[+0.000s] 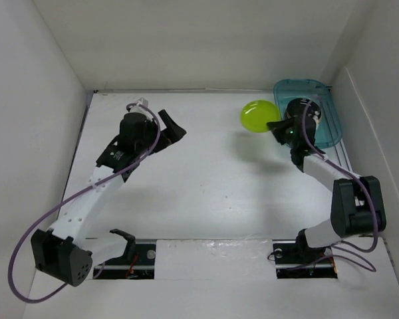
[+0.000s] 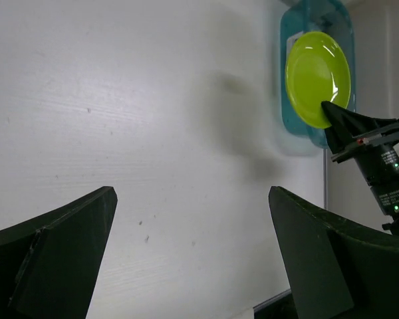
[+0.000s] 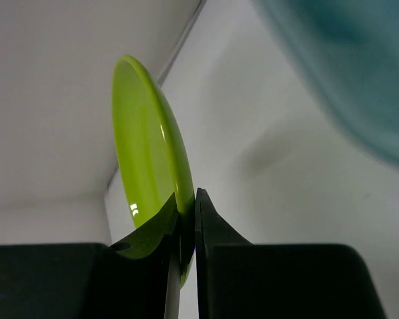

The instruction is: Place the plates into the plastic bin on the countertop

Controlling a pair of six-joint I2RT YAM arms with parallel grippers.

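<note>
top view: the right tool [image 1: 279,125] grips the right edge of the lime green plate [image 1: 258,115], just left of the plastic bin [image 1: 322,113] at the far right of the surface [image 1: 219,179]. the left tool [image 1: 173,127] sits far left. left wrist: its fingers are spread wide, released. right wrist: both fingers clamp the plate's rim.

text: none legible | labels/brands/nos.: none | all 3 views
</note>
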